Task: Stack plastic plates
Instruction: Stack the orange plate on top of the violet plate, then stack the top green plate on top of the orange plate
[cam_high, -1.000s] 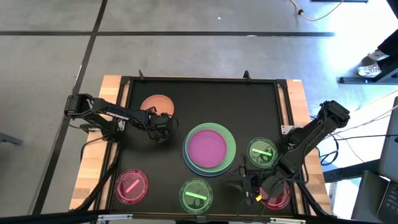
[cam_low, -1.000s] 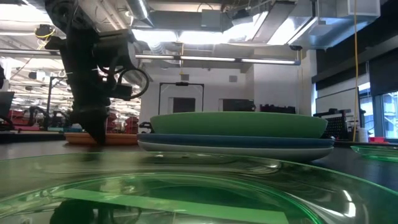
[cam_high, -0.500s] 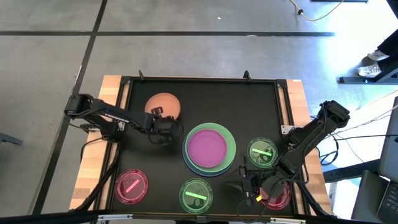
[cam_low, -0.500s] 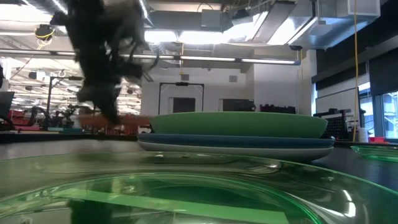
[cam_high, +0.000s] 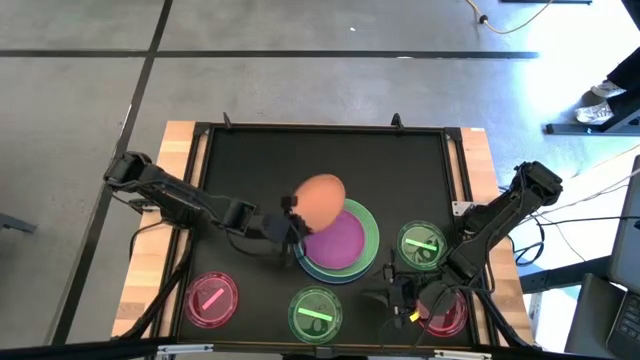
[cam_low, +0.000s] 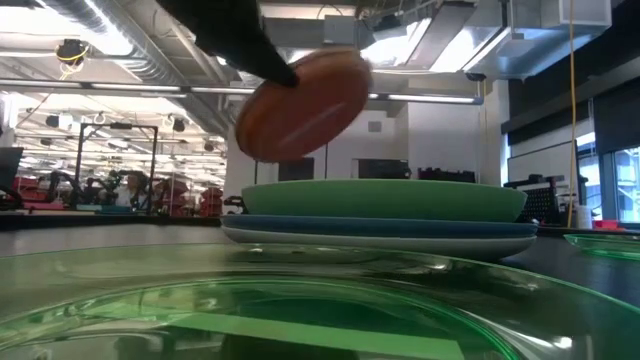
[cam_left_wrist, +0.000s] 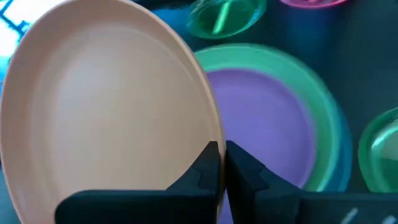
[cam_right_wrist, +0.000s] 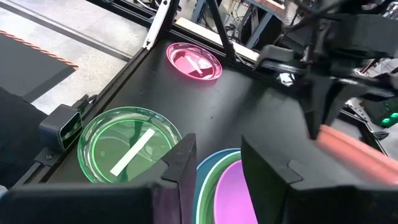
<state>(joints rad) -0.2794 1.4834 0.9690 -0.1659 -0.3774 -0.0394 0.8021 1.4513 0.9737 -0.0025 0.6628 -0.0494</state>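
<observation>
My left gripper (cam_high: 292, 216) is shut on a medium orange plate (cam_high: 320, 199), held in the air over the far left edge of the stack. The stack (cam_high: 340, 240) lies at the table's middle: a purple plate (cam_left_wrist: 267, 130) on a green one (cam_low: 380, 198), on a blue one (cam_low: 380, 226), on a white one. The orange plate also shows in the low view (cam_low: 303, 106), above the stack. My right gripper (cam_high: 396, 298) is open and empty at the near right, beside a small pink dish (cam_high: 447, 314). My left gripper pinches the orange plate's rim (cam_left_wrist: 217, 144) between its two fingers (cam_left_wrist: 210, 167), at the plate's near left edge. The fingers come slanting from the table's left. The plate is lifted clear and tilted, its free edge raised over the stack.
Small see-through dishes with a bright bar lie around the stack: green ones at the right (cam_high: 421, 245) and at the near middle (cam_high: 315, 313), a pink one at the near left (cam_high: 211, 298). The far part of the black table (cam_high: 330, 150) is bare.
My left gripper has gone toward the table's right and near edge and upward with the orange plate. The plate has left the table at the far left, is lifted clear, has tipped, and now hangs over the stack's left edge.
</observation>
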